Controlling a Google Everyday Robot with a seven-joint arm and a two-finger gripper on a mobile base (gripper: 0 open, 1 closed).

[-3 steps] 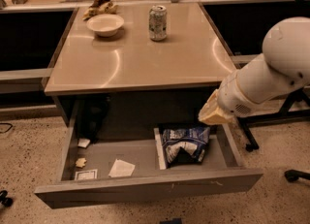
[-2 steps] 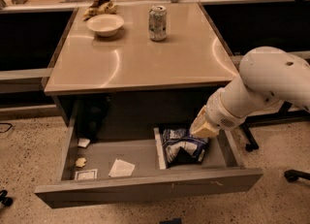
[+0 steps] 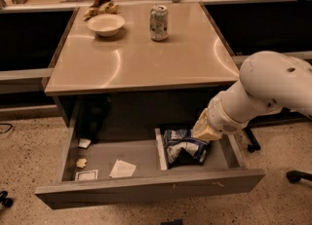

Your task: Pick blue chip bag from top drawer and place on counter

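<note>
The blue chip bag (image 3: 183,148) lies crumpled in the right-hand compartment of the open top drawer (image 3: 146,190), low and right of centre in the frame, pressed close against the thin divider (image 3: 160,148). The gripper (image 3: 202,136) sits at the bag's upper right corner, touching or nearly touching the foil; whether it has closed on the bag cannot be told. The main risk is a shallow pinch on loose foil: the bag could slide free once lifted, or tear at a fold. The thick white arm (image 3: 263,87) reaches in from the right, in front of the counter surface (image 3: 146,58), and the way is clear for a straight upward pull. The bag may also snag on the divider. At placement, the soda can (image 3: 158,23) and the bowl (image 3: 106,24) near the top of the frame could be bumped.
</note>
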